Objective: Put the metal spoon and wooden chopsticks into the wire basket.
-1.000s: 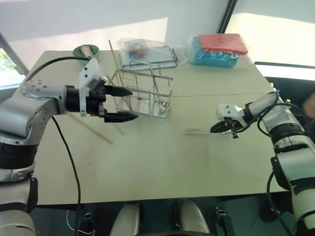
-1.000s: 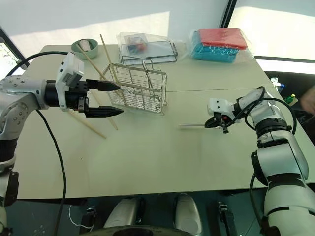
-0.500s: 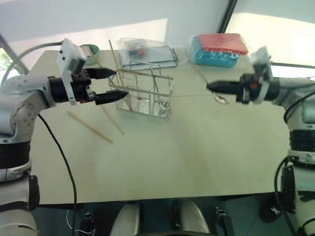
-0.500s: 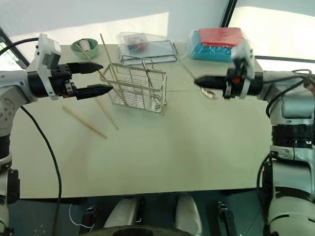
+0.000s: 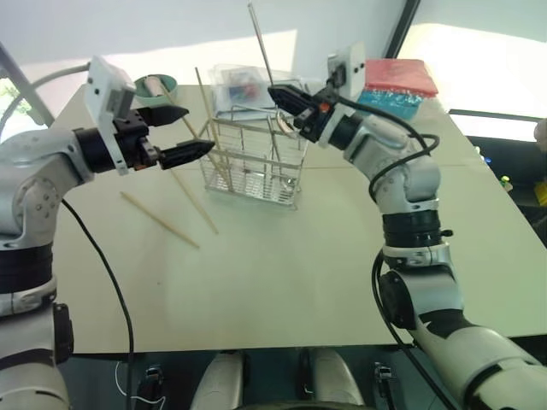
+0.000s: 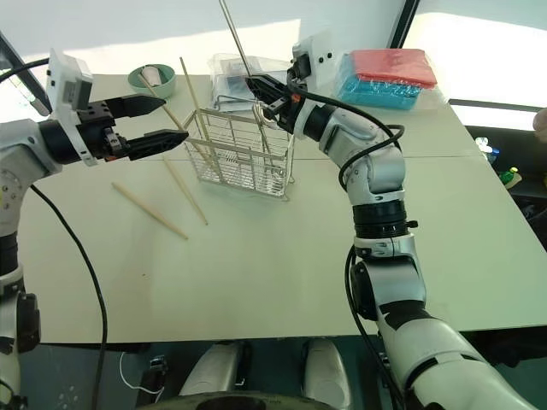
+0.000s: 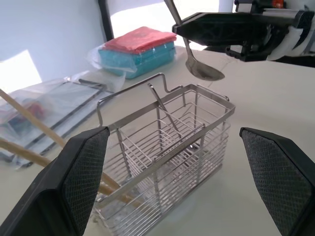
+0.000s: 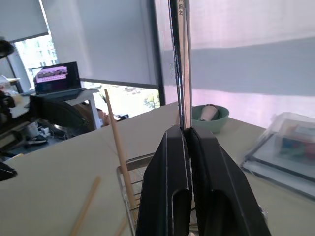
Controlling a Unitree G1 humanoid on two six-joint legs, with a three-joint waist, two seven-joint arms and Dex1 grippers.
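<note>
metal spoon (image 7: 203, 70): glossy polished steel
wire basket (image 5: 253, 162): shiny silver wire
wooden chopsticks (image 5: 159, 219): pale matt wood
table (image 5: 282, 273): smooth matt beige
right hand (image 8: 189, 162): smooth black plastic

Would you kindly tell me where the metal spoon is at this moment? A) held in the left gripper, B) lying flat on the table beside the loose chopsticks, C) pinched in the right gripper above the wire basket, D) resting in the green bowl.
C: the right gripper is shut on the metal spoon, its bowl hanging just above the wire basket.
</note>
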